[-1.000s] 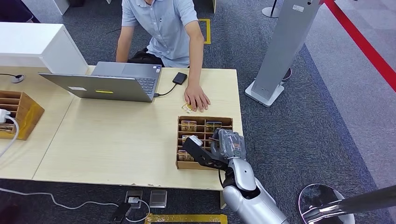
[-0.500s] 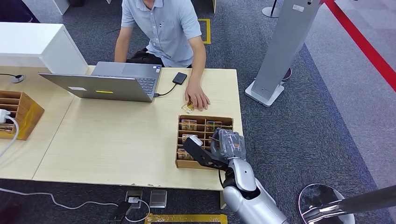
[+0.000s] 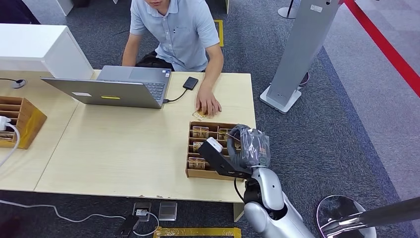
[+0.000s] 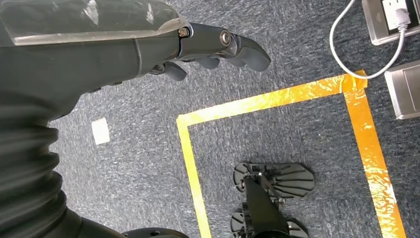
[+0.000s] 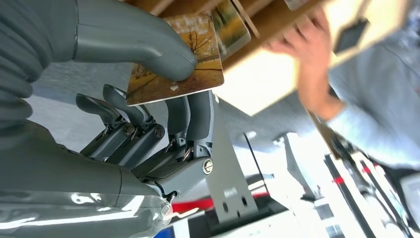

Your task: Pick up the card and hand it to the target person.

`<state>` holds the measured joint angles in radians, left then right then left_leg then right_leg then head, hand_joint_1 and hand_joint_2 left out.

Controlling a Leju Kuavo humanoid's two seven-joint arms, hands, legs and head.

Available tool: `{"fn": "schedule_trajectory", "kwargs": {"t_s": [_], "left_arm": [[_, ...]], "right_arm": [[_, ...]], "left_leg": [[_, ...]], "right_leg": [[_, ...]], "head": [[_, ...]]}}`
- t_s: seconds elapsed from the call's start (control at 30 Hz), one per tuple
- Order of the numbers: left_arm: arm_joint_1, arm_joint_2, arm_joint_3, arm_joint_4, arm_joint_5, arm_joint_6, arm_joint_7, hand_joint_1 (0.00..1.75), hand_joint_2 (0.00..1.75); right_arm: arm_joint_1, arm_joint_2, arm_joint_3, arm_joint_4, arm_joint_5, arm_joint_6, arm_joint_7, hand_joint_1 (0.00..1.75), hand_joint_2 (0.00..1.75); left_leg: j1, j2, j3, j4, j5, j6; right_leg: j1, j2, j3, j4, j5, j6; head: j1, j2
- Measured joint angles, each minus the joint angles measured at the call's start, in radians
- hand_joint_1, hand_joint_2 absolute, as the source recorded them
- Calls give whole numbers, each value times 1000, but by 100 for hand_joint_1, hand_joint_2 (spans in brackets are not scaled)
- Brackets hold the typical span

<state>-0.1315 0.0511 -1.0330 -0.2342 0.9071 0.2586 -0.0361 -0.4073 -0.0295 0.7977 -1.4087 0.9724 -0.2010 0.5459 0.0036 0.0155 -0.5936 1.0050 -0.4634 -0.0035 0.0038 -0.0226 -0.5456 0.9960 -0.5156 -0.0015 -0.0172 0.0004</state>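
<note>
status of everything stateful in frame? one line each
right hand: pinches the card, above the box
card: held between thumb and fingers, out of its slot
left hand: holds nothing, fingers curled in, over the floor
wooden card box: on the table, cards in several compartments
laptop: open
person's hand: flat on the table, by a loose card

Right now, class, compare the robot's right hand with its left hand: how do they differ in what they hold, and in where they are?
1. The right hand pinches a card between thumb and fingers; the left hand holds nothing, fingers curled in.
2. The right hand is raised over the wooden card box on the table; the left hand hangs above grey carpet with yellow tape.
Both have dark grey fingers.
</note>
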Motion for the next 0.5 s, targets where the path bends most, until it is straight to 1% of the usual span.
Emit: {"fn": "schedule_trajectory", "kwargs": {"t_s": [0.17,0.27,0.4,0.5], "left_arm": [[1,0,0,0,-1,0,-1,0,175],[0,0,0,0,-8,0,-1,0,175],[-7,0,0,0,-20,0,1,0,175],[-17,0,-1,0,-33,0,13,0,175]], "right_arm": [[10,-33,-18,-133,0,0,-2,175,175],[4,-47,-29,-182,-45,0,-21,175,175],[-46,-50,-34,-177,-167,4,-76,175,175],[-130,-46,-37,-102,-213,-2,-118,175,175]], "left_leg": [[0,0,0,0,0,0],[0,0,0,0,0,0],[0,0,0,0,0,0],[0,0,0,0,1,0]], "right_leg": [[0,0,0,0,0,0],[0,0,0,0,0,0],[0,0,1,0,0,0],[0,0,1,1,1,-1]], "head": [[0,0],[0,0],[0,0],[-1,0]]}}
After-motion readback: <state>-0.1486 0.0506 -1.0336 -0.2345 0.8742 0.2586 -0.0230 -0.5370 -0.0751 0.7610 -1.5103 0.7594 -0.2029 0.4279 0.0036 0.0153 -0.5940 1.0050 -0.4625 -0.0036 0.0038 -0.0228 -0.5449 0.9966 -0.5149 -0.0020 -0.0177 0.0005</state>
